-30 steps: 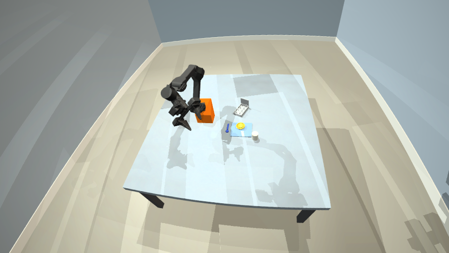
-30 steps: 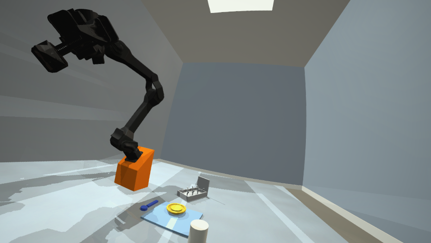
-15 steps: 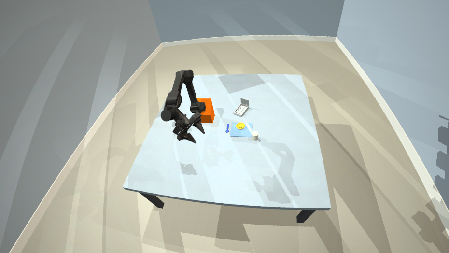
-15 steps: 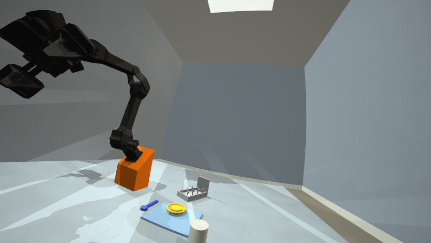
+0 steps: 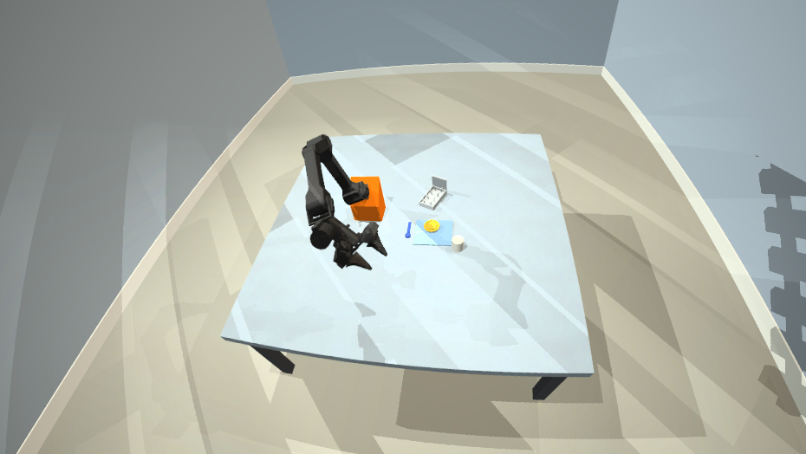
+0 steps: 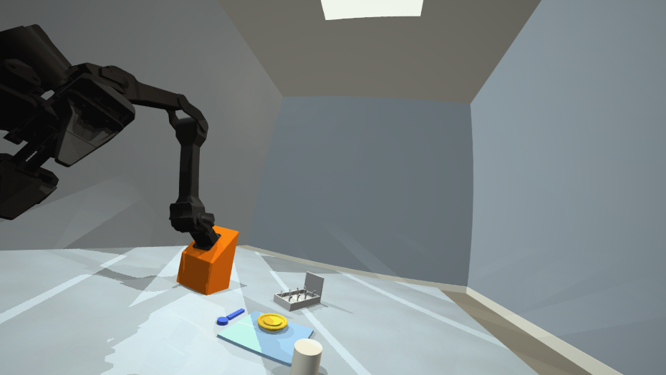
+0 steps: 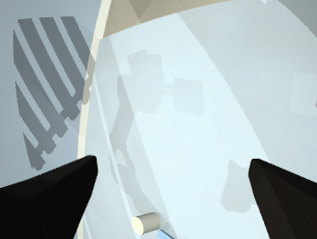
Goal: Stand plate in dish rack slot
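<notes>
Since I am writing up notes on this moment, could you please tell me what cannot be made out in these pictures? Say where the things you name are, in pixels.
- Cream cylinder's (image 5: 457, 243) (image 6: 306, 357) (image 7: 147, 223) base: exterior, cut off by the bottom edge.
- Plate (image 5: 432, 226) (image 6: 272, 321): wrist, out of frame.
- Slots of the dish rack (image 5: 432, 196) (image 6: 298, 300): top, too small to count.
</notes>
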{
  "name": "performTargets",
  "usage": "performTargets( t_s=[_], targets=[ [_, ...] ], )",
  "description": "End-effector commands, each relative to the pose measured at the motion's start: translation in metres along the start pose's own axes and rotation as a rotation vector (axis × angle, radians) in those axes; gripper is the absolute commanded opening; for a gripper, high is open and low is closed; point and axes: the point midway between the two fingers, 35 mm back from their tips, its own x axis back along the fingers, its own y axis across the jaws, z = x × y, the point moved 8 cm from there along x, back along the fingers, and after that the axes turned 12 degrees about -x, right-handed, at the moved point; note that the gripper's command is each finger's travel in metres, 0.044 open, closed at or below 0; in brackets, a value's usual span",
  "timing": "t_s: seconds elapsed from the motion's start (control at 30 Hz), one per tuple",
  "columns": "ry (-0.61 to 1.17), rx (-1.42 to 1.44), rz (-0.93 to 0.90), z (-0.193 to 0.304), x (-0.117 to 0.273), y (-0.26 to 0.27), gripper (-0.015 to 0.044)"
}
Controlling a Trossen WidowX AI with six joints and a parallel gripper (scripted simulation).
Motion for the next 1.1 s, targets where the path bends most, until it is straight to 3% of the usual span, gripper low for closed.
performTargets(
  t_s=[0.0, 0.57, 1.07],
  targets=[
    [0.062, 0.002, 0.029, 0.007, -0.02, -0.005, 0.04],
    [0.358, 0.096, 0.19, 0.063, -0.108, -0.007, 0.04],
    [0.581, 0.298, 0.342, 0.14, -0.16, 0.005, 0.04]
  ],
)
